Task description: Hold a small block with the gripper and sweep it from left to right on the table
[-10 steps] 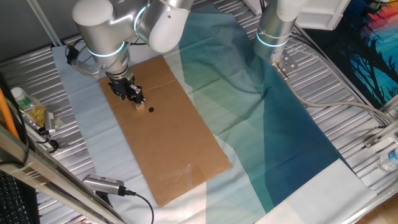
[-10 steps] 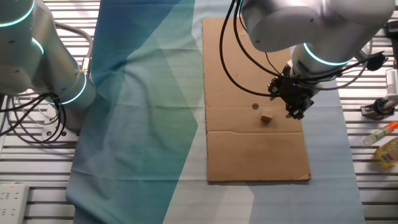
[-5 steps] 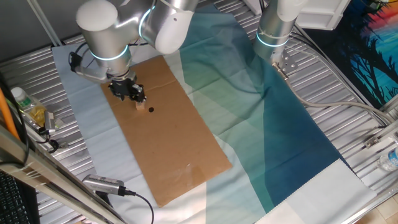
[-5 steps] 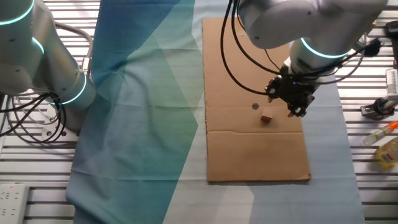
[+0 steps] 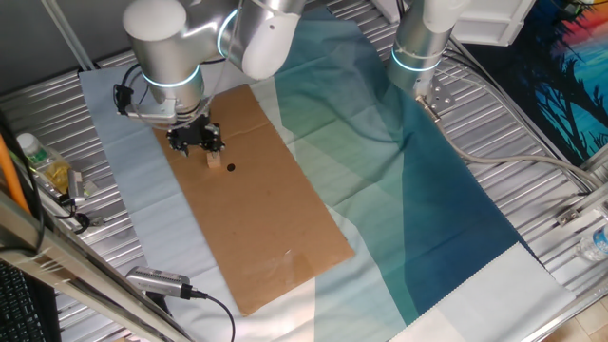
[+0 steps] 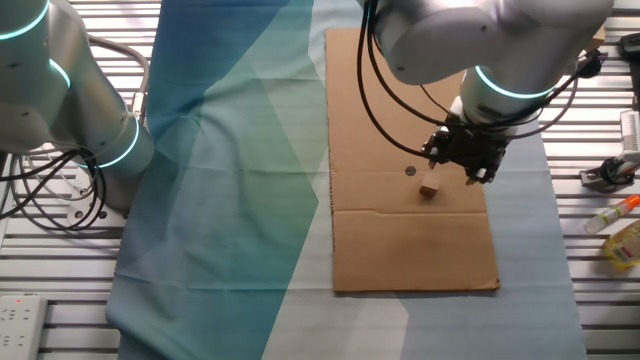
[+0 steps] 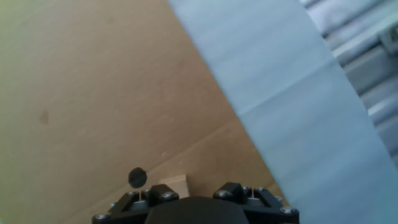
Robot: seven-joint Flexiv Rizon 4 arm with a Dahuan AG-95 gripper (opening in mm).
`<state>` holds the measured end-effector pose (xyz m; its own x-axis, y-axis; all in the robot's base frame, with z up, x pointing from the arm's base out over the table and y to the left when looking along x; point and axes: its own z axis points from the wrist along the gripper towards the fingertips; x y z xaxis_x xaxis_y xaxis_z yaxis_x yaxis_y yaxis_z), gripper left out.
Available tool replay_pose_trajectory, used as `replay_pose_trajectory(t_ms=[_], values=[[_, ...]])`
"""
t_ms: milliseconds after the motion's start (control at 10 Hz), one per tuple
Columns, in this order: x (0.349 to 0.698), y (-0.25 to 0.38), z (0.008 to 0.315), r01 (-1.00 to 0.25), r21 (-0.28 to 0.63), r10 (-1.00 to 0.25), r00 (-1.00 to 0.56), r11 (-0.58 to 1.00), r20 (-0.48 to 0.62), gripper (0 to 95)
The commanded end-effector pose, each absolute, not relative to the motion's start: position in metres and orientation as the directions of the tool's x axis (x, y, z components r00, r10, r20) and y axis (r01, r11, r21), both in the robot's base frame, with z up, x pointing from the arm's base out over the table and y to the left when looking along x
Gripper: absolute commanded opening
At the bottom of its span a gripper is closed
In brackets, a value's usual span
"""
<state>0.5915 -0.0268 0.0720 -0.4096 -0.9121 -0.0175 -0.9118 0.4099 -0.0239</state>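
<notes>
The small block (image 5: 213, 161) is a pale wooden cube lying on the brown cardboard (image 5: 271, 218), beside a small black dot (image 5: 230, 169). The gripper (image 5: 197, 142) hovers just behind and left of the block, with its black fingers spread apart and nothing between them. In the other fixed view the gripper (image 6: 463, 164) stands right of the block (image 6: 431, 184), apart from it. In the hand view only the gripper's black base (image 7: 194, 208) shows at the bottom edge, with the block (image 7: 175, 185) and the dot (image 7: 137, 177) just above it.
A second arm column (image 5: 422, 43) stands at the back on the teal cloth (image 5: 427, 190). Bottles (image 5: 43, 163) lie on the ribbed metal table (image 5: 532, 133) at the left edge. A cabled tool (image 5: 161, 282) lies at the front left.
The gripper has turned about its wrist above the cardboard. The block and the black dot have not moved.
</notes>
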Motion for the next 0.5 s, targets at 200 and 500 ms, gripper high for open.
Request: replay_pose_trajectory(t_ms=[200,500], values=[[0.587,-0.026,0.074,-0.925,-0.021,-0.925,-0.38,0.38,-0.021,57.0],[0.578,-0.024,0.069,-0.921,-0.021,-0.921,-0.389,0.389,-0.022,57.0]])
